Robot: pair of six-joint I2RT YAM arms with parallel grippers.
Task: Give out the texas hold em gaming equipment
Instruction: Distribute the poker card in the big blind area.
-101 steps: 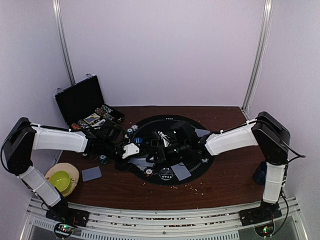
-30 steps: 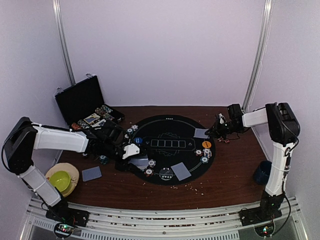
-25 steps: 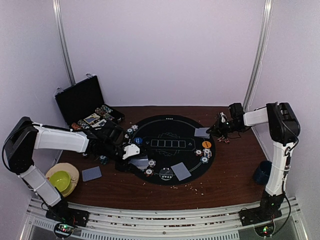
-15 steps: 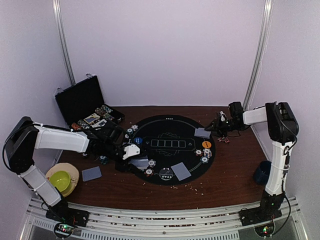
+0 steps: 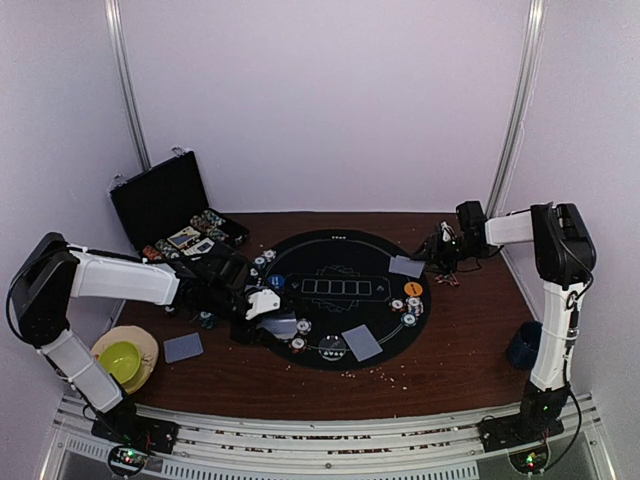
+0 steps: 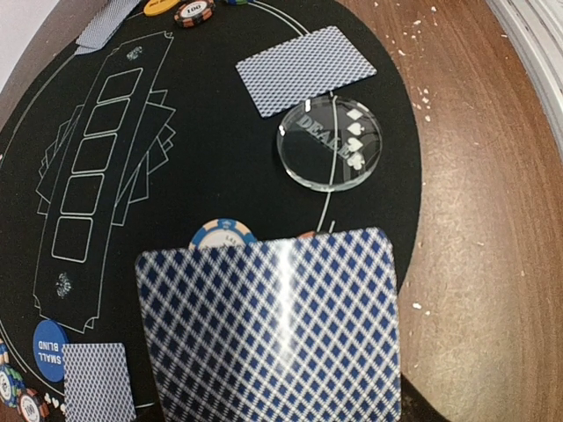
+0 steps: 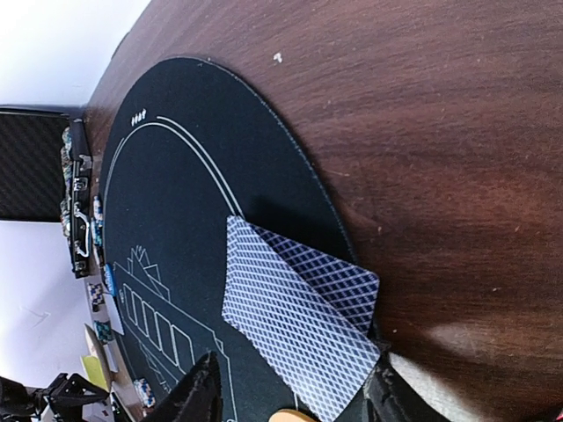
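Note:
My left gripper [image 5: 262, 300] is shut on a blue-diamond-backed playing card [image 6: 273, 325] that stands across the left wrist view and hides the fingers. Beyond it on the round black mat [image 5: 340, 250] lie a clear dealer disc [image 6: 328, 145], another card [image 6: 308, 57], a blue small-blind button [image 6: 51, 343] and a blue-striped chip [image 6: 223, 233]. My right gripper [image 5: 432, 255] is open at the mat's right edge. Two overlapping cards [image 7: 299, 308] lie flat there, between its spread fingertips [image 7: 198, 396].
The open black case [image 5: 160, 200] with chips stands at the back left. A green bowl on a plate [image 5: 122, 358] and a loose card [image 5: 183, 347] lie front left. A dark mug [image 5: 522, 345] stands front right. Chips [image 5: 410, 305] and an orange disc [image 5: 413, 288] sit on the mat's right side.
My right gripper has gone from shut to open at the mat's right edge and drawn slightly back, leaving the cards flat. The left arm has held still with its card.

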